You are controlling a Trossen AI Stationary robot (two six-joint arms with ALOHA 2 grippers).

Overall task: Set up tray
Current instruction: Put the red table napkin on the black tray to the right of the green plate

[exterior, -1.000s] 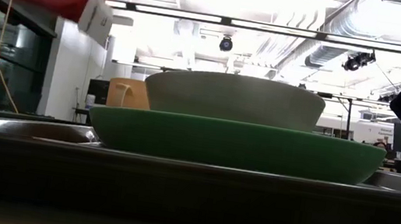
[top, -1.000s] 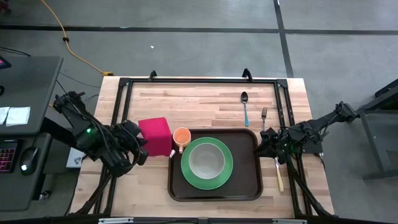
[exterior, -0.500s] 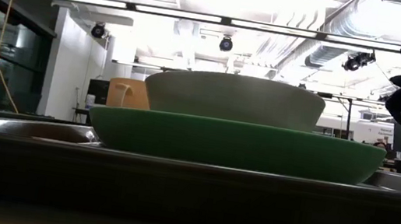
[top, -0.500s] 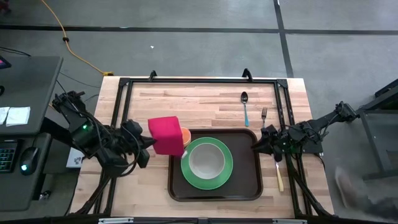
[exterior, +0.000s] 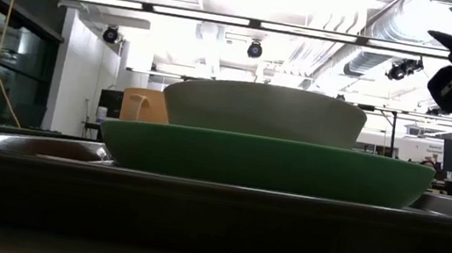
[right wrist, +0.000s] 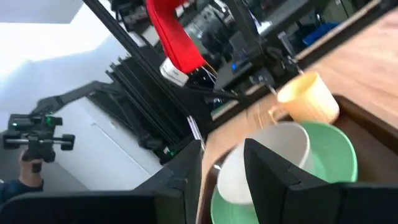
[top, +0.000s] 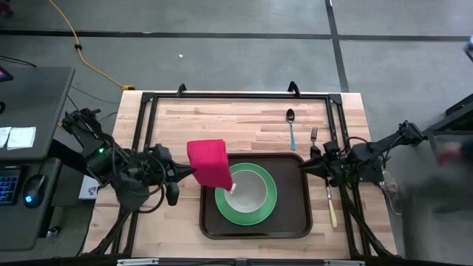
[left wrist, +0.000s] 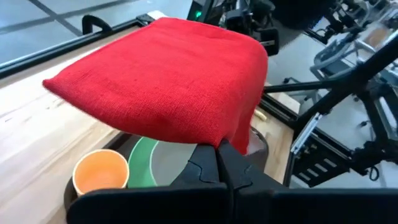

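A folded red cloth (top: 209,164) with a white tag (right wrist: 173,72) hangs in the air over the left edge of the dark brown tray (top: 293,216). My left gripper (top: 185,173) is shut on it from the table's left side. On the tray stands a green plate (top: 271,198) with a pale bowl (top: 248,192) in it. An orange cup (left wrist: 99,172) sits on the tray's far left corner, hidden under the cloth in the high view. My right gripper (top: 304,165) hovers open at the tray's right rim, touching nothing. My left gripper pinches the red cloth at one edge (left wrist: 235,140) between its two fingers, coming nearly level from the table's left. Several layers seem gathered there. The cloth is lifted clear and spreads away from the fingers over the cup and the plate.
A spoon (top: 291,125) and a fork (top: 313,138) lie on the wood beyond the tray's far right corner. A knife (top: 332,208) lies along the tray's right side. A black frame (top: 236,95) borders the table. Bare wood (top: 222,122) lies beyond the tray.
My left gripper has moved up and toward the table's right, carrying the red cloth from beside the tray to above the cup and the plate's left rim; the cloth has left the low view. My right gripper has risen a little.
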